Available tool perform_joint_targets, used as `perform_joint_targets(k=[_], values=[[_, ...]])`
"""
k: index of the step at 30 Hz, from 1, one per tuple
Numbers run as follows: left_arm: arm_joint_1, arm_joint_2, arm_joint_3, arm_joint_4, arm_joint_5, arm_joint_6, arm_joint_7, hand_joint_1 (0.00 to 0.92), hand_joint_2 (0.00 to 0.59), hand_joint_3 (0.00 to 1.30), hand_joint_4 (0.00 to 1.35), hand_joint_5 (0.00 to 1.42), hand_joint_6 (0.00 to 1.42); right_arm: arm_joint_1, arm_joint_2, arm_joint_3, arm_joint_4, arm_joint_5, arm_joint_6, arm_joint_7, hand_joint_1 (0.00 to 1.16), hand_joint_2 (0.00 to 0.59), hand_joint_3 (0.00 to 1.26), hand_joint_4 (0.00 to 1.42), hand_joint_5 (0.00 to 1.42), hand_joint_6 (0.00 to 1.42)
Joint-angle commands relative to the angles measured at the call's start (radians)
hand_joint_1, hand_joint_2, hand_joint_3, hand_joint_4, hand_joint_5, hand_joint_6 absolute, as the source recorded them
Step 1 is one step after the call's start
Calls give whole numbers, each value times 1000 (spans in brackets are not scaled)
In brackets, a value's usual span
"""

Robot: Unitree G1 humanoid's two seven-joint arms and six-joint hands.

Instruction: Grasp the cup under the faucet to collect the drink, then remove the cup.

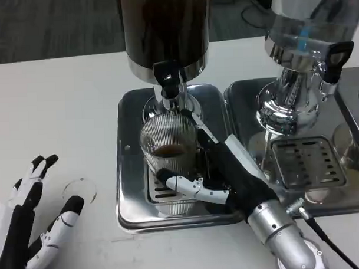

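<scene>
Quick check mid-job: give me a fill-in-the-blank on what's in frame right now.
1. The ribbed clear glass cup stands under the ____ of the dark drink dispenser.
2. The ____ hand is at the cup, fingers open around it.
3. The left hand hovers open above the white ____.

Missing words: faucet; right; table

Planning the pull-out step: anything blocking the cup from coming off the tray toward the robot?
Nothing visible blocks it. The right hand is already open around the ribbed cup under the faucet. The drip tray has only a low rim in front. The left hand hovers open, off to the side.
</scene>
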Motion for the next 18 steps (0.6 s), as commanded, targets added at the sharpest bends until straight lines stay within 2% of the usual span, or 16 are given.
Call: perform_joint_targets(k=[1, 7, 12, 18], values=[[6, 11, 2, -8, 0, 4, 7, 0, 215, 113, 0, 58, 0, -20, 26, -7, 46, 20, -12, -1, 613, 169, 0, 0, 0, 52], [16, 13, 5, -14, -3, 3, 5, 0, 214, 114, 0, 58, 0, -23, 50, -16, 83, 30, -37, -18, 661, 165, 0, 0, 0, 82], [25, 16, 7, -22, -5, 4, 3, 0, 213, 120, 0, 58, 0, -31, 56, -5, 107, 9, -54, -43, 672, 169, 0, 0, 6, 114], [34, 19, 8, -34, -6, 7, -1, 0, 214, 123, 0, 58, 0, -38, 73, -14, 138, 25, -61, -46, 709, 169, 0, 51, 77, 147]])
